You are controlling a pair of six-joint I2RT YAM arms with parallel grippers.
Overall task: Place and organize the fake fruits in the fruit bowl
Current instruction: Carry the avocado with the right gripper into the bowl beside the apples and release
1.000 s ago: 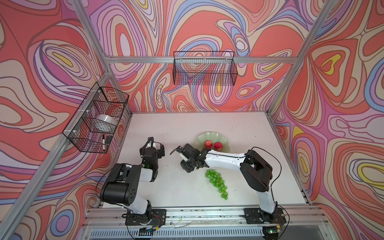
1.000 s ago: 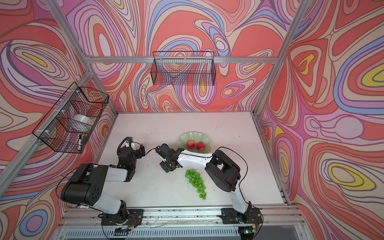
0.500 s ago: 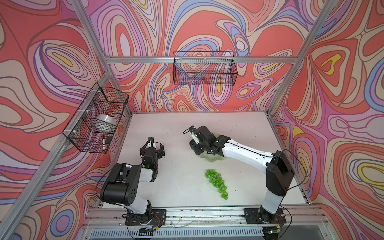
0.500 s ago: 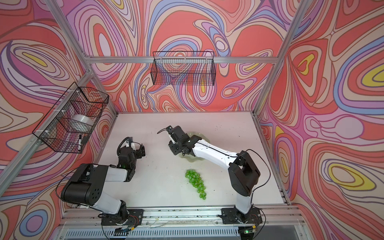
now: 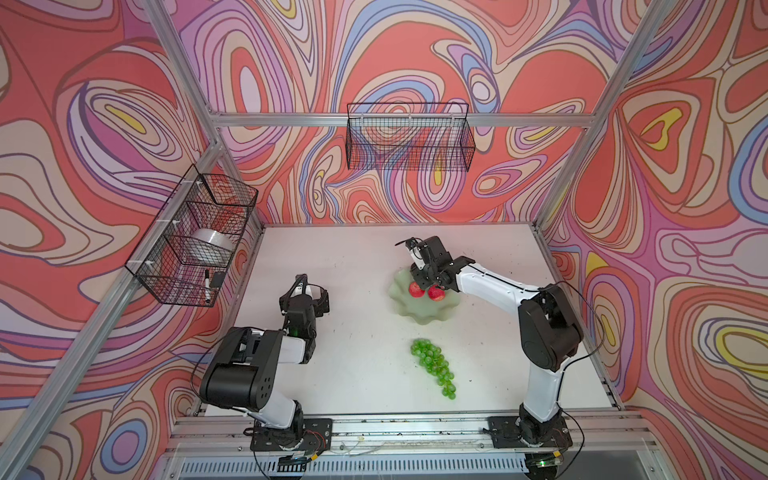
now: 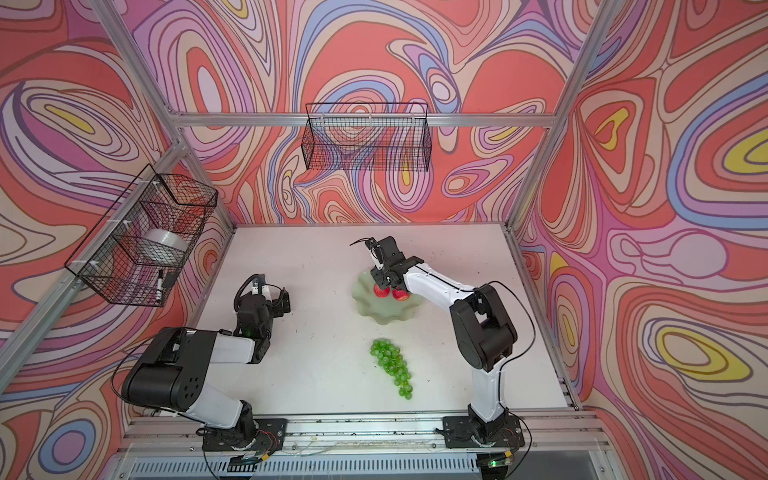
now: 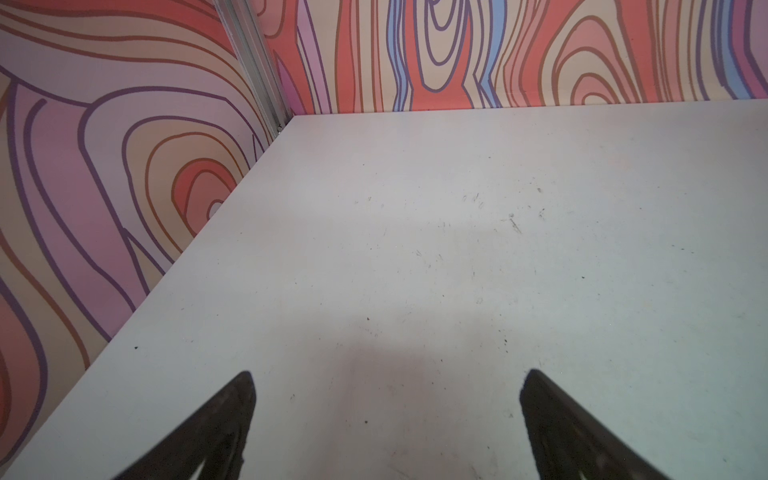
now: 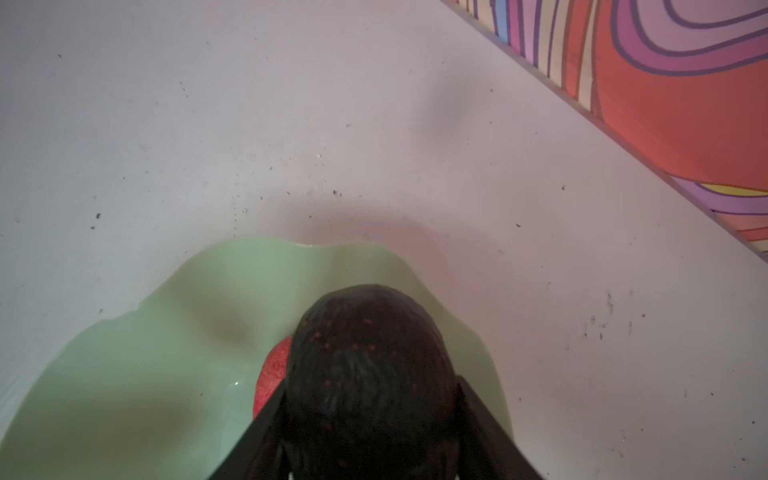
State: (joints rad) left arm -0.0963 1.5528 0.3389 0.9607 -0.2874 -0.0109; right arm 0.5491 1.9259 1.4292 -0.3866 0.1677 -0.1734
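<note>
Two arms share the white counter [image 5: 353,257]. On the far left wall hangs the left wire basket [image 5: 187,249], which holds a pale roll [image 5: 212,245] and a marker [image 5: 206,286].

Just right of it, the left arm is folded low near its base. In the left wrist view the left fingers [image 7: 216,428] stand wide apart over bare counter, with nothing between them, facing the back left corner.

Farther right, the back wire basket [image 5: 409,141] hangs on the rear wall.

Below it, right of centre on the counter, sits the fruit bowl [image 5: 424,318], pale green with a wavy rim. Both top views show two red apples [image 5: 416,289] slightly apart inside it, near its middle.

The right fingers [image 8: 482,424] reach over that same part of the bowl, closed against the sides of the dark avocado [image 8: 370,374], which hangs above the bowl's inside. One apple shows just beside and beneath it in the right wrist view. Whether the avocado touches the bowl or the apple cannot be told.

Nearer the front edge, apart from the bowl, the grapes [image 5: 434,368] lie on the counter as a long green bunch, with no fingers on them.

Rightmost, the right arm [image 5: 548,328] rises from its base and stretches leftward to the bowl.
</note>
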